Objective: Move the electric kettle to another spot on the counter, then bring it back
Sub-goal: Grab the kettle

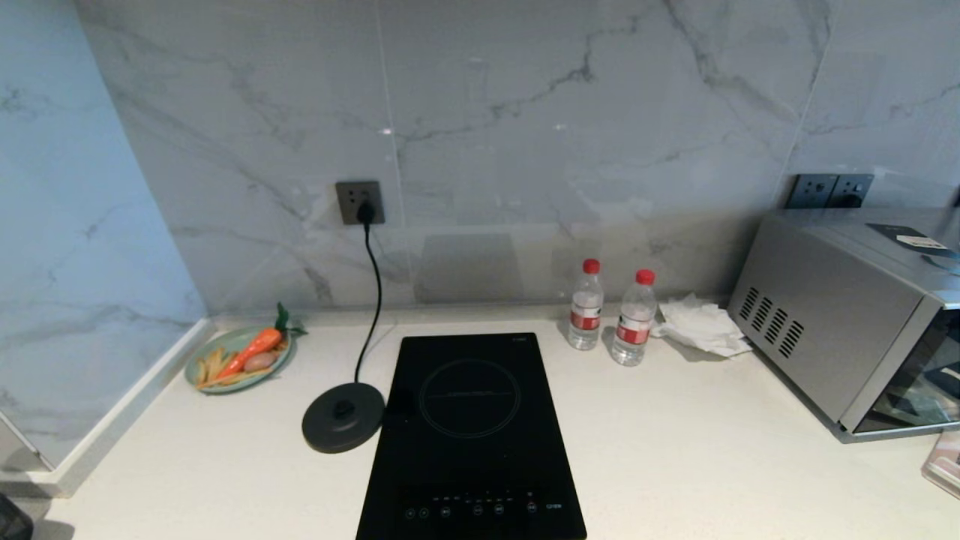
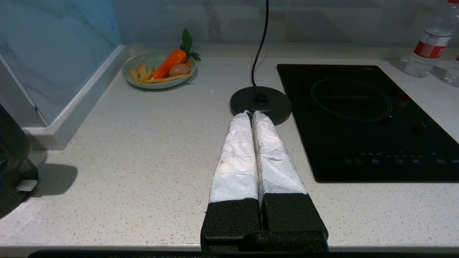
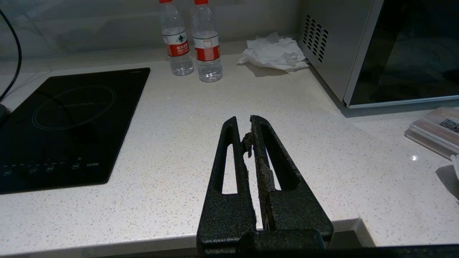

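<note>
The left gripper (image 2: 250, 114) has its two white-wrapped fingers (image 2: 236, 154) pressed together along their whole length, holding nothing; the wrapping looks like crinkled tape over black textured bodies. It hangs level over the near edge of the table (image 2: 143, 150), tips pointing toward the flat round dark-grey base disc (image 2: 260, 102), whose black cord (image 2: 260, 39) runs up to a wall socket (image 1: 360, 202).

The right gripper (image 3: 244, 123) is bare black, its slotted fingers (image 3: 229, 157) closed tip to tip with ragged padding between them, and empty too. It also sits level above the table's front edge.

The table is off-white stone, finely speckled. At the far edge of the left wrist view, near the table's front corner, a glossy black rounded body shows, which looks like the electric kettle (image 2: 12, 165), well apart from its base.

Between the grippers lies a black glass induction hob (image 1: 472, 435) with a ring marking and touch buttons. Behind it stand two clear water bottles (image 3: 193, 39) with red caps and red-and-white labels, writing unreadable, then a crumpled white tissue (image 3: 274, 53) and a brushed-metal microwave (image 1: 847, 315). A pale green plate (image 2: 157, 66) holds a carrot, fries and an egg-like thing.
</note>
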Motion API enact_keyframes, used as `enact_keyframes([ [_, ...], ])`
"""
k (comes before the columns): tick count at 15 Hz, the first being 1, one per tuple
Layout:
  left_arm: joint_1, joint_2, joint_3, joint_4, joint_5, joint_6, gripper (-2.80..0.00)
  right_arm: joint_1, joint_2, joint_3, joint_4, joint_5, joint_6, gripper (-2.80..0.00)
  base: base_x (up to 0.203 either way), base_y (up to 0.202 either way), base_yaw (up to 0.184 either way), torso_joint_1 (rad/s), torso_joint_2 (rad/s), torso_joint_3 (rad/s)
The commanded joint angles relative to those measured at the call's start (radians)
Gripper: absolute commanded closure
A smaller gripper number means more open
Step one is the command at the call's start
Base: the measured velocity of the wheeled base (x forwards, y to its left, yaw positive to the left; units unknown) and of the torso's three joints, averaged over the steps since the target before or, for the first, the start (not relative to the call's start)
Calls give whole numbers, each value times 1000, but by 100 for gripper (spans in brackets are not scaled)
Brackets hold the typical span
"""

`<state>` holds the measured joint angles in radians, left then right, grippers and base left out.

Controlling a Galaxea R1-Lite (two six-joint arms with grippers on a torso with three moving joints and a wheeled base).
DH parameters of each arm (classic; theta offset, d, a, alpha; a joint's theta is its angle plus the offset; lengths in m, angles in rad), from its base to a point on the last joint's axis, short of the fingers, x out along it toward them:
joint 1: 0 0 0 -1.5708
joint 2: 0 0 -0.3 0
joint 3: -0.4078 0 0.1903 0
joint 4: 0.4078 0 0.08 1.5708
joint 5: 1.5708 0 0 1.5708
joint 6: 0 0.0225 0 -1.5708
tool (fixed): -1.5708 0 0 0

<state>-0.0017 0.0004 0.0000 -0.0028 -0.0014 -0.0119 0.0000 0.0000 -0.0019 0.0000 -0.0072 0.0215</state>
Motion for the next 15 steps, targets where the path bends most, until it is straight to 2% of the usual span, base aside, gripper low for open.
enact_keyframes([
  [1,2,0,3,0,0,1,0,0,2,0,0,0,0,0,0,0,0,0,0,0],
  [7,4,1,-7,3,5,12,0,0,1,1,-1,0,0,0,0,0,0,0,0,0],
  [9,4,38,-124,26,5,6,0,0,0,2,-3,1,-2,0,0,0,0,0,0,0],
  [12,9,208,-246,67,-12,-21,0,0,0,2,-3,1,-2,0,0,0,0,0,0,0],
  [15,12,440,-287,-30,-29,-23,0,0,0,2,-3,1,-2,0,0,0,0,0,0,0],
])
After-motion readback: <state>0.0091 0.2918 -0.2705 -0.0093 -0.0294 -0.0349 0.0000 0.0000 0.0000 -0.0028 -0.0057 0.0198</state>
